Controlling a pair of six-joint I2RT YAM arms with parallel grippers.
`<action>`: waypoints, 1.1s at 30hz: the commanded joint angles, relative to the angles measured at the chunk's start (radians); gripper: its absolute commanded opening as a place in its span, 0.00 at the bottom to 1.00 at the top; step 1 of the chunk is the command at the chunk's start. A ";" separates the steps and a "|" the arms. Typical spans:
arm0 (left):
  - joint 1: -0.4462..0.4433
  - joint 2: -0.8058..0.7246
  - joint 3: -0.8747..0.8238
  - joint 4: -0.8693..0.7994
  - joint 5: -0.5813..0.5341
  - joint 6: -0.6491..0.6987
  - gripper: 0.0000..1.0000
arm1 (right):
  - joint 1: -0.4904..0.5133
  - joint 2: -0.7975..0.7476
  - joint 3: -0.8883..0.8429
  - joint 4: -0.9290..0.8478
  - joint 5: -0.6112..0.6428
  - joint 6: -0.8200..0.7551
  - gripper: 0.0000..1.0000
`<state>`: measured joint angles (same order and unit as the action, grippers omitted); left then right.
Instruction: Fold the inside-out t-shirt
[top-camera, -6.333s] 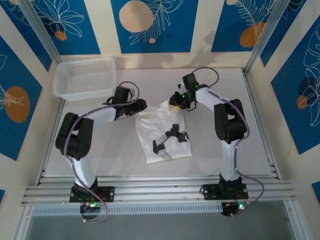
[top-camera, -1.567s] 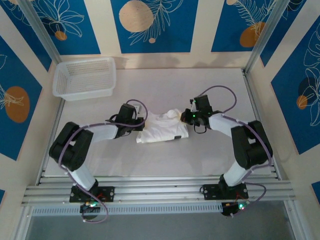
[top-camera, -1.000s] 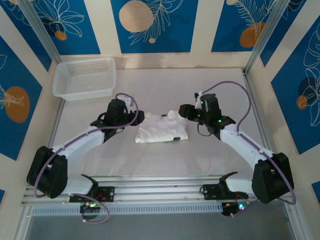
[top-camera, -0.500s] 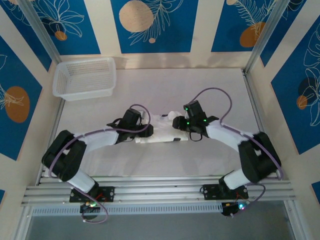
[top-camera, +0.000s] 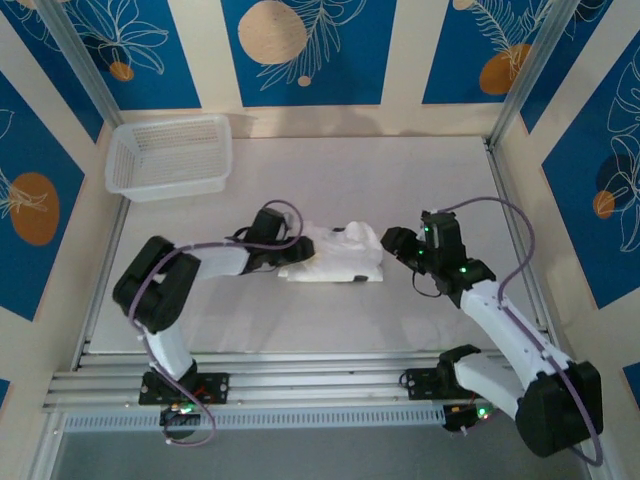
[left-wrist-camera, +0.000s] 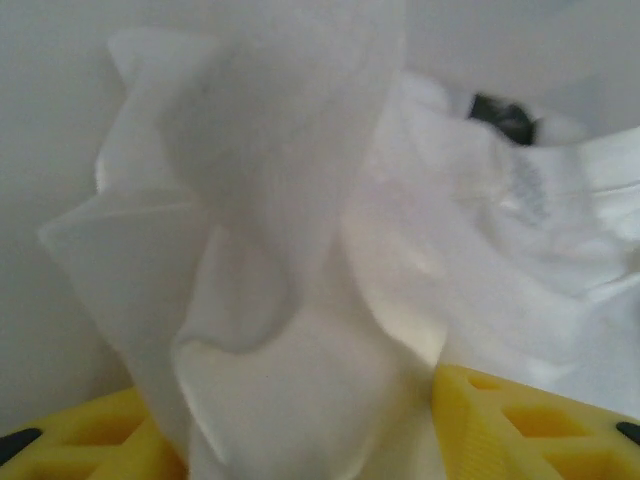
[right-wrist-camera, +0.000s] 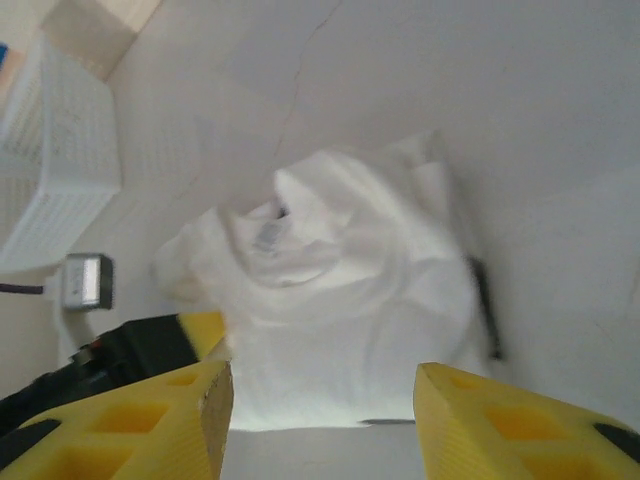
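Observation:
The inside-out t-shirt (top-camera: 338, 255) lies as a small white bundle at the middle of the table. My left gripper (top-camera: 290, 252) is pushed into its left edge. In the left wrist view the yellow fingers (left-wrist-camera: 520, 420) stand apart, and a raised fold of the t-shirt (left-wrist-camera: 290, 260) fills the gap at the left gripper (left-wrist-camera: 290, 400). My right gripper (top-camera: 396, 243) hovers just right of the bundle, open and empty. In the right wrist view the t-shirt (right-wrist-camera: 340, 300) lies ahead of the right gripper (right-wrist-camera: 320, 385), apart from it.
A white mesh basket (top-camera: 170, 155) stands at the back left corner, also seen as the basket (right-wrist-camera: 50, 170) in the right wrist view. Metal rails run along the near edge and the right side of the table (top-camera: 400, 180).
My right gripper has pulled back to the right, off the t-shirt. The left gripper stays at the bundle's left edge, and the bundle has shifted slightly right.

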<state>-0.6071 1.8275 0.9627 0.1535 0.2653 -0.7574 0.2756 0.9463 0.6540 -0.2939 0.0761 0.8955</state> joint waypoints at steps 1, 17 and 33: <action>-0.144 0.145 0.222 0.045 0.041 -0.052 0.56 | -0.070 -0.049 -0.006 -0.156 0.004 0.124 0.51; -0.330 0.416 0.649 0.111 -0.095 -0.048 0.73 | -0.699 -0.116 -0.087 -0.293 -0.496 0.155 0.54; -0.299 -0.458 0.073 -0.166 -0.328 0.283 0.86 | -0.761 0.308 -0.158 0.017 -0.524 0.060 0.65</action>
<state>-0.9016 1.4006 1.1275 0.1177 0.0246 -0.5373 -0.4976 1.2011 0.4961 -0.3885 -0.4004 0.9680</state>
